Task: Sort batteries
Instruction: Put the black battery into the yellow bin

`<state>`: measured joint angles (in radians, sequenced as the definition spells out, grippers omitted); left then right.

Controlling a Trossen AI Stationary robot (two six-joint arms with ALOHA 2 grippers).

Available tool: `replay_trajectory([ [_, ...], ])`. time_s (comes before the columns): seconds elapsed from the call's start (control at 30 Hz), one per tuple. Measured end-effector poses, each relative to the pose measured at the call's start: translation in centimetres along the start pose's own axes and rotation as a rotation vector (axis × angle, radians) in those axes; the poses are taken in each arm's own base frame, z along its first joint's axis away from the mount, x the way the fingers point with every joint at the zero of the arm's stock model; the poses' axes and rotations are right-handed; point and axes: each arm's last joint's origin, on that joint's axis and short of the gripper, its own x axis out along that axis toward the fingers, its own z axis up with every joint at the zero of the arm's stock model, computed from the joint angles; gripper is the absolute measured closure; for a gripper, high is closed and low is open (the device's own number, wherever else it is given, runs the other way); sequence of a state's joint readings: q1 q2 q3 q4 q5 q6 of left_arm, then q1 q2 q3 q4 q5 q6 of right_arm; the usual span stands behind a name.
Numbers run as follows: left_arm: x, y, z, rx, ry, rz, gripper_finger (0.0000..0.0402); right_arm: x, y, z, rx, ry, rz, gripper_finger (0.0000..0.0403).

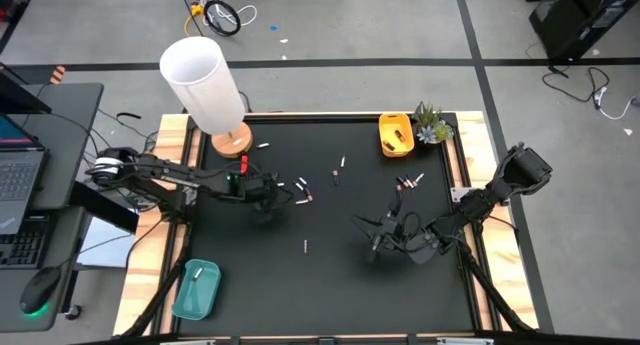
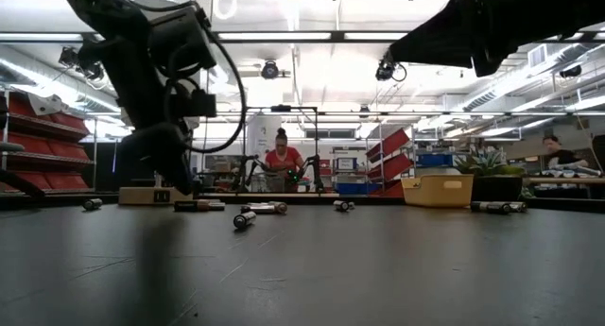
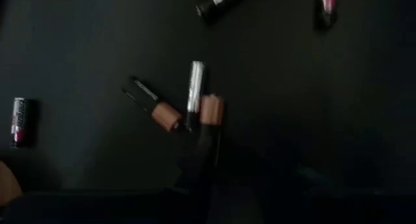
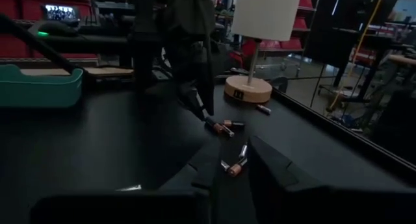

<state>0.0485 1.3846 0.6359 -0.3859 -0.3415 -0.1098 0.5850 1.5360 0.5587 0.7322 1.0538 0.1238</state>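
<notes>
Right gripper [image 4: 227,165] fingers frame a copper-tipped battery [image 4: 235,168] — clamped or not cannot be told; high view: left gripper [image 1: 268,197] low on the black mat [image 1: 330,285] beside loose batteries [image 1: 303,191], jaw state indeterminate; yellow tray [image 1: 394,133] and teal tray [image 1: 196,289] at opposite corners.

Grey floor [image 1: 400,25] crossed by dark tape lines, cables [image 1: 215,15] lying loose; desk with laptop [image 1: 20,180] beside the table; red shelving [image 2: 43,142] along the wall; ceiling strip lights [image 2: 284,35] on; a seated person [image 2: 282,158] at a far bench.
</notes>
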Motion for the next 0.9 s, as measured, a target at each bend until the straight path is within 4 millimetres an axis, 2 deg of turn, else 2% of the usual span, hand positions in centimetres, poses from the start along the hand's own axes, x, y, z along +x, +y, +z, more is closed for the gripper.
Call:
replay_trajectory([
  [0.53, 1.0, 2.5, 0.1, 0.005, 0.015, -0.137, 0.0291, 0.0, 0.0, 0.0, 0.002, 0.0, 0.0, 0.0341],
  [0.9, 1.5, 3.2, -0.6, -0.001, 0.032, -0.174, 0.0291, 0.0, 0.0, 0.0, 0.003, 0.001, 0.0, 0.0341],
])
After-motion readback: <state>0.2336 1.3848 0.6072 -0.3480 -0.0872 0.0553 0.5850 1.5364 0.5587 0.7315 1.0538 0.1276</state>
